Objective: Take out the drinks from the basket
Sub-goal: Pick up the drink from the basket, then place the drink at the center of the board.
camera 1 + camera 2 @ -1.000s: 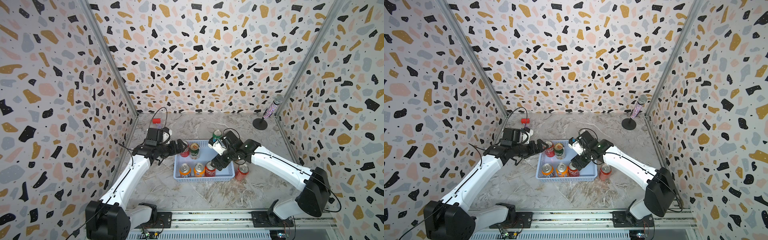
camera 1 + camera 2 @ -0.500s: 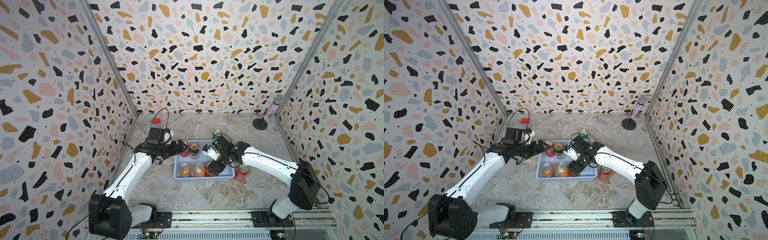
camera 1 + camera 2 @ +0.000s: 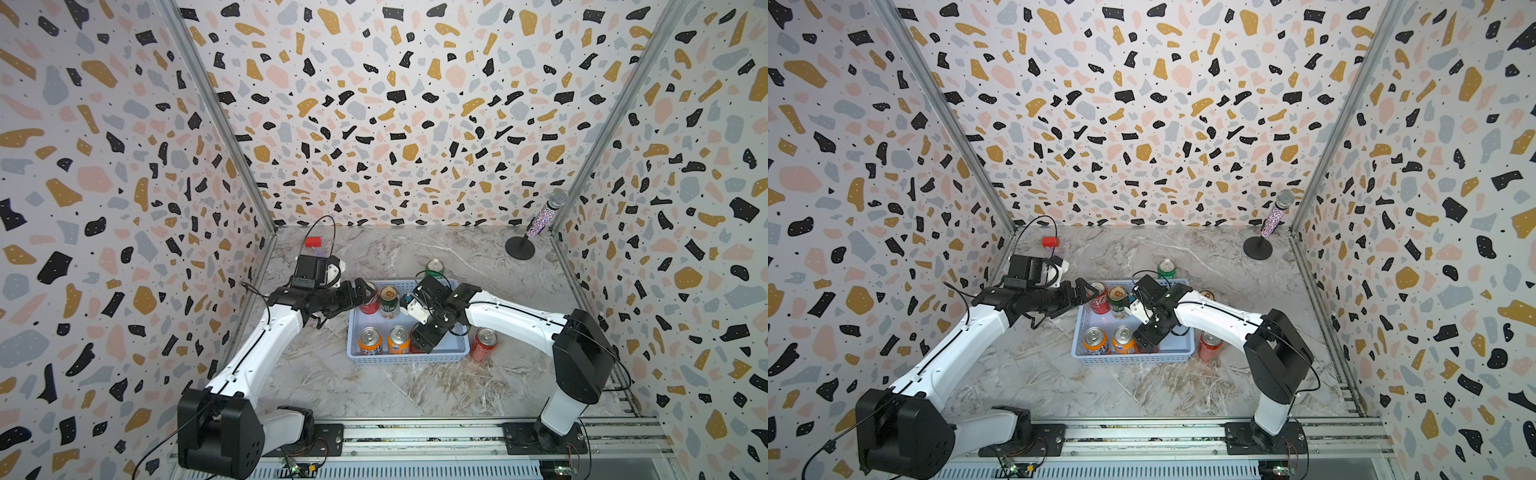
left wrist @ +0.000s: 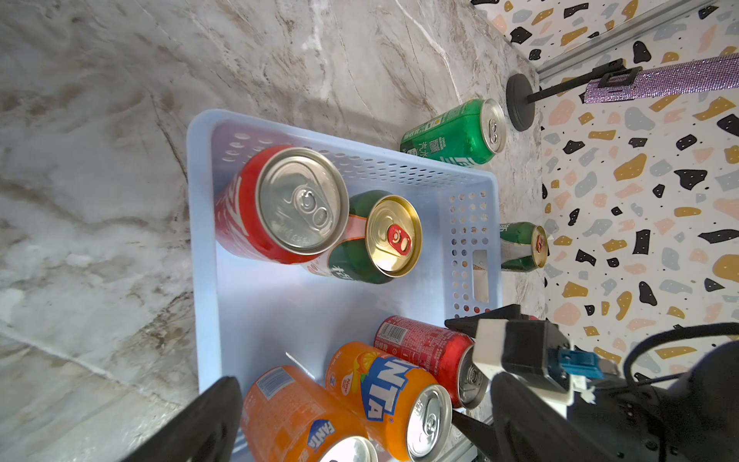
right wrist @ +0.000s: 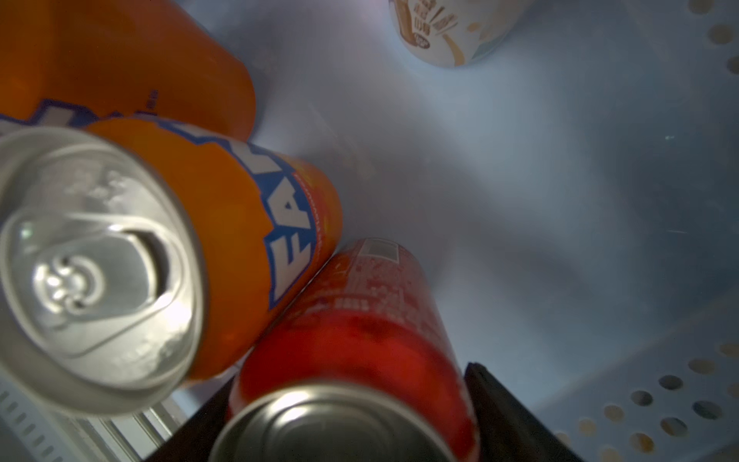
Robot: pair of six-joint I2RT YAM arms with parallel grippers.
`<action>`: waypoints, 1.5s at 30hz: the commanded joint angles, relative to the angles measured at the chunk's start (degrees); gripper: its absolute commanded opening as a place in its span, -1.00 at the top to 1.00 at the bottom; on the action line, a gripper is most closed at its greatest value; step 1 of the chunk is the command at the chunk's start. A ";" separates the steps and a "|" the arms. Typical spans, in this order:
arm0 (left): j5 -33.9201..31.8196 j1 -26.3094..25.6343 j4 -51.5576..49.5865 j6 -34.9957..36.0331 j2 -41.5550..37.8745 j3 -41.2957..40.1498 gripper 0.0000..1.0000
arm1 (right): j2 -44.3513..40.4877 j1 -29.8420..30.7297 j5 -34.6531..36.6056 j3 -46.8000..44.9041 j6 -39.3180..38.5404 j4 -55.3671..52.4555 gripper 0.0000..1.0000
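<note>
The drinks [image 3: 398,338] are partly taken out: a bright green can [image 3: 434,269], a lone red can [image 3: 483,345] and a gold-topped can [image 4: 520,248] are stood on the bench [image 3: 374,395]; five are left in the basket [image 3: 409,357], mid-frame. The lower-row red can [image 5: 360,304] is grasped by the right pincer [image 5: 348,376]; the left pincer [image 3: 365,293] is held spread.

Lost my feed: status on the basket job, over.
Left gripper open at basket corner. Right gripper straddling front red can, grip unclear. Five remain inside; orange can touching it.
</note>
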 commanded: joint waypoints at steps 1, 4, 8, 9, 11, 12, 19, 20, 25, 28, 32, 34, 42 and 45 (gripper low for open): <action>1.72 0.27 2.22 -0.69 -0.73 -0.54 -1.00 | 0.15 0.30 1.10 1.58 0.71 0.54 -0.59; 1.67 0.27 2.39 -0.82 -1.04 -0.72 -1.00 | 0.73 0.25 1.02 1.17 1.11 1.49 -0.55; 1.46 0.27 2.50 -0.81 -1.35 -0.90 -0.99 | 1.01 0.30 1.48 1.40 1.68 1.01 -0.35; 1.42 0.27 2.54 -0.84 -1.43 -0.99 -1.00 | 0.80 0.30 1.86 1.44 1.89 0.85 -0.28; 1.26 0.31 2.50 -0.70 -1.57 -1.07 -1.00 | 0.04 0.29 2.49 1.35 2.12 0.58 -0.09; 1.17 0.27 2.53 -0.73 -1.62 -1.07 -0.99 | -0.37 0.27 2.64 1.34 2.18 0.43 0.00; 1.19 0.31 2.00 0.36 -2.21 -1.12 -1.00 | -4.60 0.30 5.83 3.86 3.94 -3.62 0.57; 0.71 0.35 1.58 0.49 -2.56 -1.03 -0.99 | -5.22 0.30 6.64 4.20 4.36 -4.06 0.61; 1.10 0.28 -0.47 -0.11 -5.43 0.01 -1.00 | -9.20 0.29 11.84 5.29 7.11 -4.63 0.78; 2.18 0.27 -1.42 -1.37 -7.06 0.92 -1.00 | -10.86 0.27 13.61 7.25 9.41 -6.07 0.84; 4.88 -0.06 -3.45 -4.49 -8.57 2.77 -1.00 | -11.77 0.27 12.51 11.16 15.47 -9.12 0.96; 5.12 -0.74 -4.13 -6.76 -10.02 3.15 -1.00 | -12.55 0.43 12.36 12.77 18.25 -11.28 0.99; 4.48 -7.63 -6.54 -7.01 -12.53 5.22 -1.00 | -22.15 1.17 12.11 6.88 21.42 -12.11 1.00; 0.75 -11.46 -6.39 -7.47 -13.21 4.64 -1.00 | -27.38 3.26 8.14 2.00 21.98 -7.43 1.00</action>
